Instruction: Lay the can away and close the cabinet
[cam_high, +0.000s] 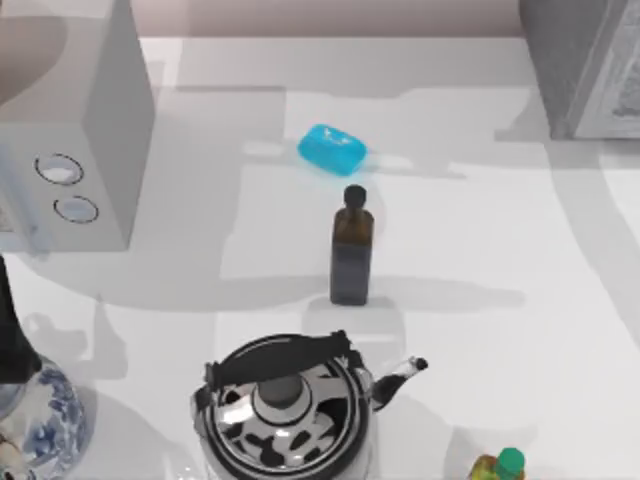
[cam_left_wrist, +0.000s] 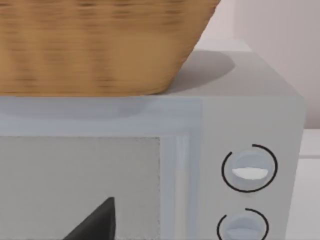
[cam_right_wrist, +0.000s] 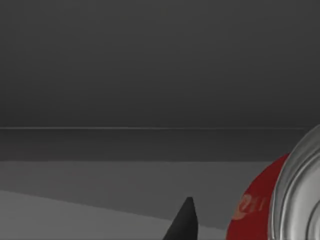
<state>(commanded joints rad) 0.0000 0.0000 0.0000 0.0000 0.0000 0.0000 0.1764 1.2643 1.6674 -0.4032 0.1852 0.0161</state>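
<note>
The red can (cam_right_wrist: 255, 205) with a silver end sits low in the right wrist view, on a dark grey floor with a dark grey wall behind it. A black tip of my right gripper (cam_right_wrist: 183, 224) rises just beside the can; whether it touches the can is unclear. The cabinet (cam_high: 585, 62), grey and speckled with a pale panel, stands at the table's far right corner in the top view. My left gripper (cam_left_wrist: 95, 223) shows as a black tip in front of the white box's window.
A white box with two dials (cam_high: 75, 150) stands at the far left, with a wicker basket (cam_left_wrist: 100, 45) on top. A blue soap (cam_high: 332, 149), a brown bottle (cam_high: 351, 255), a kettle (cam_high: 285, 410), a patterned vase (cam_high: 40, 420) and a small yellow bottle (cam_high: 497, 467) stand around the table.
</note>
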